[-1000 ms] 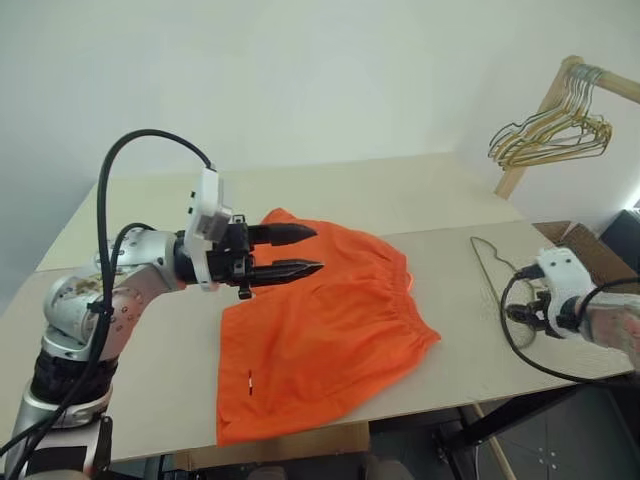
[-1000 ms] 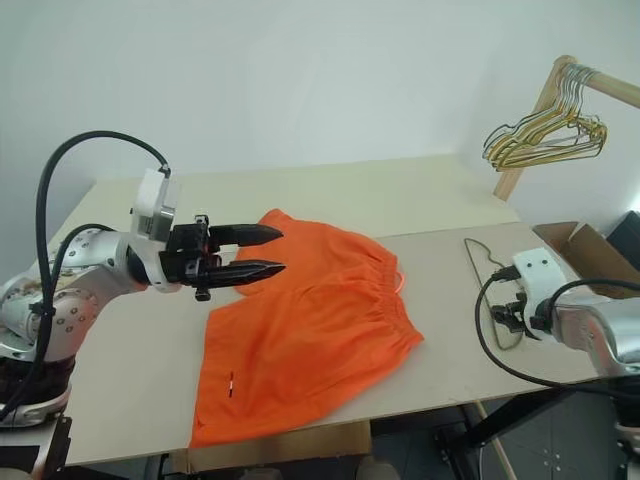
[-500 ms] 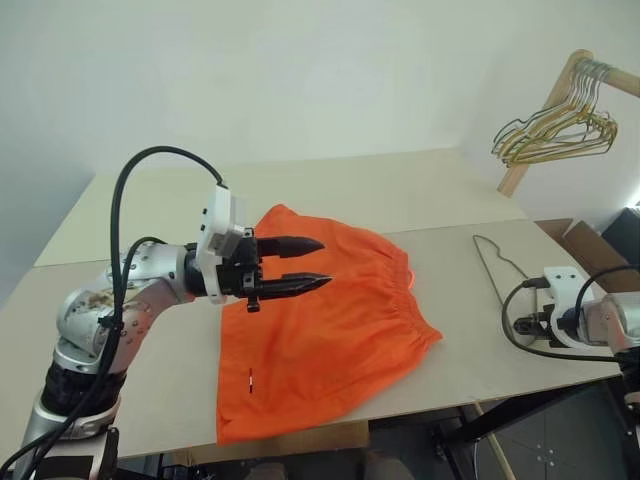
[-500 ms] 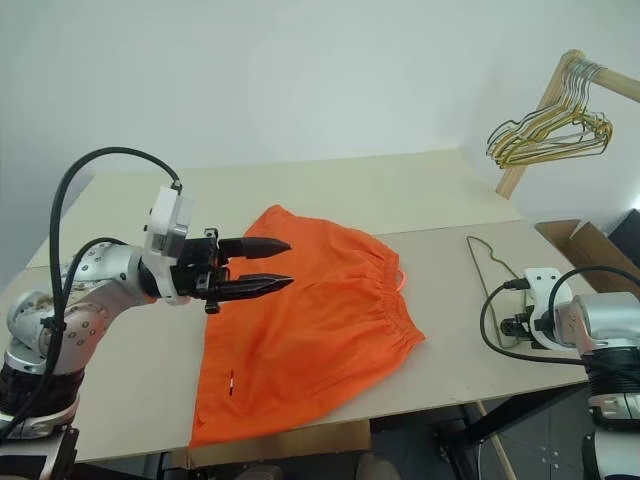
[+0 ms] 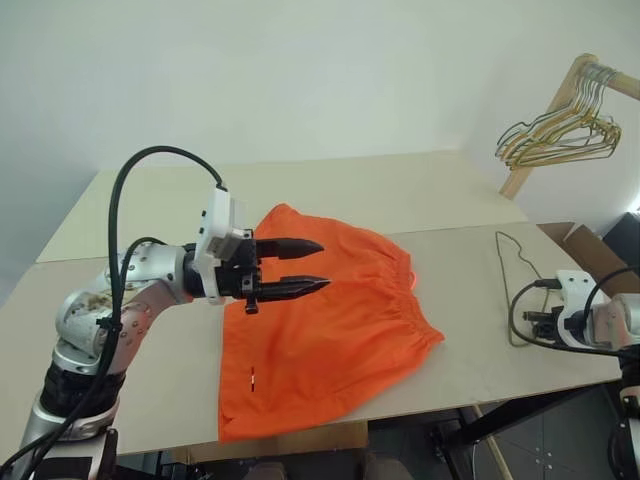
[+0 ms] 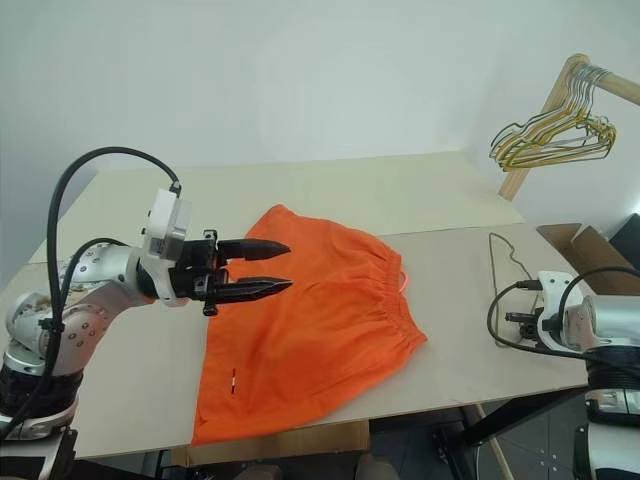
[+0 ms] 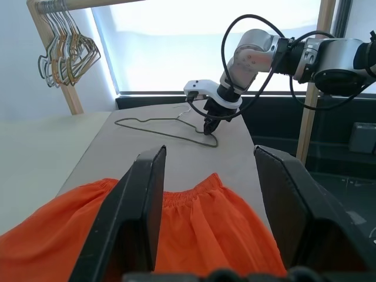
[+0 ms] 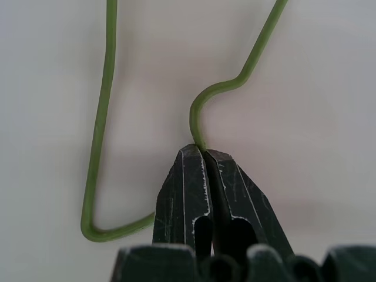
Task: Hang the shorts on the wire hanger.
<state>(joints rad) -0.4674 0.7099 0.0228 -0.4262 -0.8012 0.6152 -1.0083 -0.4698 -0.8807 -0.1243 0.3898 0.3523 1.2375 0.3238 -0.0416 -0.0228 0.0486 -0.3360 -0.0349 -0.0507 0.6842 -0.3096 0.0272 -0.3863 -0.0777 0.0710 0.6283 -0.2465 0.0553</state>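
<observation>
Near the table's (image 5: 440,190) right edge, the right gripper (image 8: 203,154) pinches the wire hanger (image 8: 100,135) — left gripper (image 5: 308,265) half-open, empty, above the orange shorts (image 5: 330,330).

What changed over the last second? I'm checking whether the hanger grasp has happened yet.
The right gripper closed on the thin olive-green wire hanger lying on the table and shifted slightly rightward. The left gripper stayed open above the bright orange fabric shorts, which did not move.

Orange shorts (image 5: 325,320) spread flat on table; wire hanger (image 5: 512,280) flat beside.
</observation>
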